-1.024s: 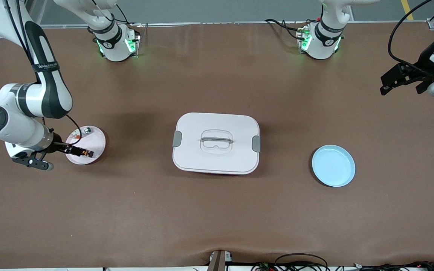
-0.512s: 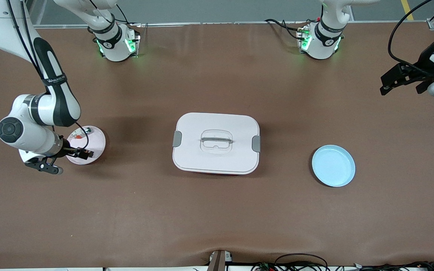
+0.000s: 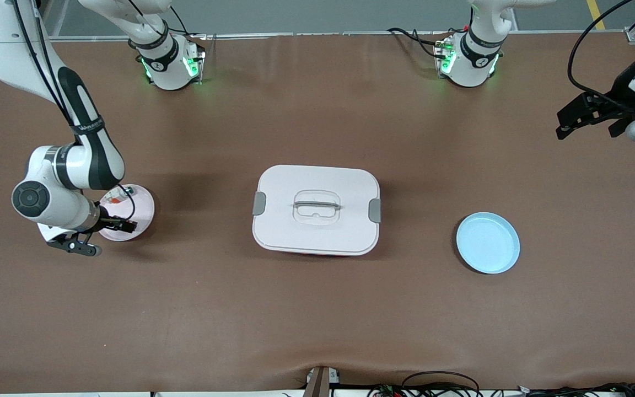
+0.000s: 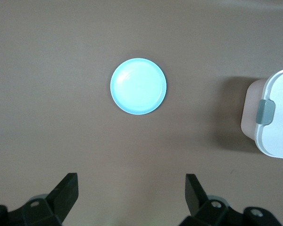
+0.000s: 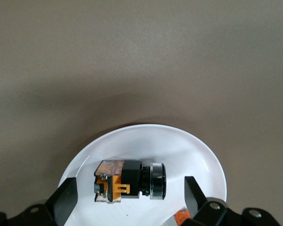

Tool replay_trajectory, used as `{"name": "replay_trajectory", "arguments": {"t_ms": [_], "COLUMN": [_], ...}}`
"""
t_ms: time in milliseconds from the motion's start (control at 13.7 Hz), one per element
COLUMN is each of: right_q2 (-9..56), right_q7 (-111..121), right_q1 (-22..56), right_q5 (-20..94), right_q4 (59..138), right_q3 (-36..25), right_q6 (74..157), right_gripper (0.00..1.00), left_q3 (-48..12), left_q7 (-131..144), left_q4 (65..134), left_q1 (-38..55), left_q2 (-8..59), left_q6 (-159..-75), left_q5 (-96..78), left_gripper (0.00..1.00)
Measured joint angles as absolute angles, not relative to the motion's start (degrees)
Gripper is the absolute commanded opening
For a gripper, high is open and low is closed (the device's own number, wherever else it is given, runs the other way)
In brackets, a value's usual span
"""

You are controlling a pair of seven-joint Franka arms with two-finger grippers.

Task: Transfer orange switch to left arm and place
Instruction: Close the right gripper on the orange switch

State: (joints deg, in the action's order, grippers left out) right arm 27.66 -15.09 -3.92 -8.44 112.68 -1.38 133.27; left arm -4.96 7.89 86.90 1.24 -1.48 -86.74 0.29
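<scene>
The switch (image 5: 127, 181) lies on its side on the pink plate (image 3: 142, 208), at the right arm's end of the table (image 3: 317, 309). Through the right wrist view I see its black body with the orange part and a round dark button end, framed between my two fingers (image 5: 66, 195) but not touched by either. So the right pincer (image 3: 124, 224) hangs just over the plate, wide open, holding nothing. A second small piece with an orange bit (image 5: 181, 217) sits at the plate's edge; I judge that is not my target.

The left pincer (image 3: 585, 118) waits up high over the left arm's end of the table, also fully open and empty. Its wrist view looks down on the blue plate (image 4: 138, 86) and one latched corner of the box (image 4: 273, 115).

The box stands mid-table, between the two plates and well apart from both.

By my reckoning the task has barely started: the grasp has not been made. Left to do: close on the switch, lift it, carry it clear of the box, hand it to the left arm, and, I assume, set it on the blue plate.
</scene>
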Motion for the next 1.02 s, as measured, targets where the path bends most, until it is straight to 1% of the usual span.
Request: {"name": "replay_trajectory", "arguments": {"t_ms": [293, 585, 951, 1024], "right_q2": [28.96, 29.13, 29.17, 29.17], "right_q7": [-15.09, -15.48, -16.34, -16.35], "right_q1": [-4.34, -4.39, -4.39, -4.39], "right_q5": [-8.44, -8.44, -8.44, -8.44], "right_q4": [113.22, 115.06, 115.96, 116.02], "right_q3": [-1.45, -1.45, -1.45, -1.45], "right_q6": [134.37, 137.29, 137.79, 137.82], "right_gripper": [1.00, 1.00, 1.00, 0.98], "left_q3": [-4.98, -5.01, -5.01, -5.01], "left_q7": [7.89, 7.89, 7.89, 7.89], "left_q4": [86.90, 86.90, 86.90, 86.90], "left_q1": [1.27, 1.35, 1.35, 1.35], "left_q2": [-1.48, -1.48, -1.48, -1.48], "left_q6": [-86.74, -86.74, -86.74, -86.74], "left_q5": [0.29, 0.29, 0.29, 0.29], "left_gripper": [1.00, 1.00, 1.00, 1.00]}}
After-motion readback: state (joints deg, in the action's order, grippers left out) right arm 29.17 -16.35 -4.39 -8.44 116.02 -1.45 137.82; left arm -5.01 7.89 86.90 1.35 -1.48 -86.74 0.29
